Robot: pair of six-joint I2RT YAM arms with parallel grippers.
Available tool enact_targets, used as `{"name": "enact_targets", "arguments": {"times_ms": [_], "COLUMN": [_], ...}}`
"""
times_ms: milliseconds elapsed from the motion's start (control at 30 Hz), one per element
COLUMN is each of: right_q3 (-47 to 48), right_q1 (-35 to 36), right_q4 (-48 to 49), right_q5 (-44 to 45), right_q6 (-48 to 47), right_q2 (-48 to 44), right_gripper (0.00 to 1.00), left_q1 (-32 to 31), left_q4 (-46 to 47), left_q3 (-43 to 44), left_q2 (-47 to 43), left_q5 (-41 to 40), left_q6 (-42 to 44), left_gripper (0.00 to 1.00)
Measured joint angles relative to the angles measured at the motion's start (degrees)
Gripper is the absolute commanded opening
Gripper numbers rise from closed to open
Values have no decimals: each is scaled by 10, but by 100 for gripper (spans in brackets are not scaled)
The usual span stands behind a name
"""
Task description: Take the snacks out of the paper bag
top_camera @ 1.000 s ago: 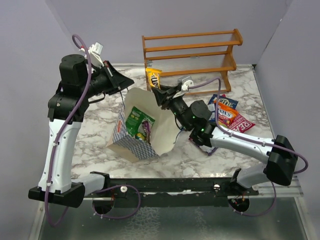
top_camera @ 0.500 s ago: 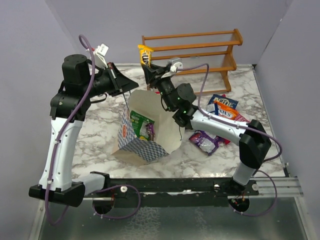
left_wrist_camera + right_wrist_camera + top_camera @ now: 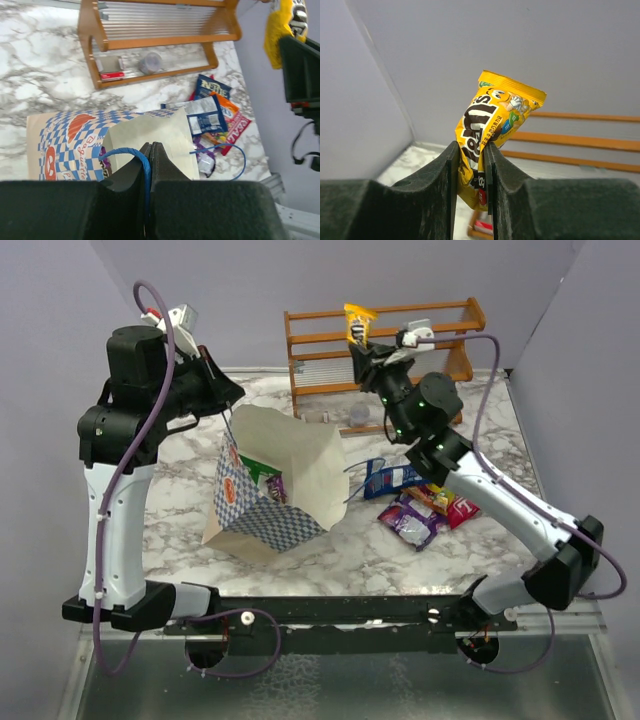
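Ana: Where is the yellow packet?

Ben: It is up in the air, near the top bar of the wooden rack. The right gripper pinches its lower end between both jaws. The packet stands tall. Its long side goes up and down and leans a little, with the crimped end on top.

Ana: And the paper bag?

Ben: It sits on the marble table, left of the middle, and it is tipped a bit. Its open mouth looks up and to the right. The left gripper has its jaws pressed tight on the blue cord handle at the bag's top edge.

Ana: What is in the bag?

Ben: A green packet leans on the checkered wall inside. Something dark lies beside it, maybe purple, but it is hard to tell.

Ana: What lies outside?

Ben: There is a small pile just right of the bag. It has a silver-blue packet, a purple packet, an orange packet, a red packet and a dark blue packet.

Ana: Where is there room?

Ben: Bare marble shows left of the bag and in front of it, down to the near edge. The rack stands along the far edge, with a clear cup under it.
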Motion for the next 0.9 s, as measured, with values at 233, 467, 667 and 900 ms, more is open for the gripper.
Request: {"name": "enact_targets", "arguments": {"times_ms": [233, 467, 667, 900], "right_q3": [-122, -274, -322, -353], "right_q1": [-75, -97, -114, -135], "right_q4": [-139, -240, -294, -309], "right_q5": [-35, -77, -118, -118], "right_q6": [-12, 23, 83, 123], "right_q2": [-116, -158, -122, -113], "right_gripper": [26, 28, 29, 51], "left_q1": [0, 0, 0, -36], "left_q4": [-35, 2, 64, 123], "left_q3": [42, -31, -117, -172], "left_q2": [31, 33, 31, 22], "left_q5": [-14, 74, 176, 231], "left_q6": [65, 88, 60, 3], "left_gripper": [0, 0, 0, 0]}}
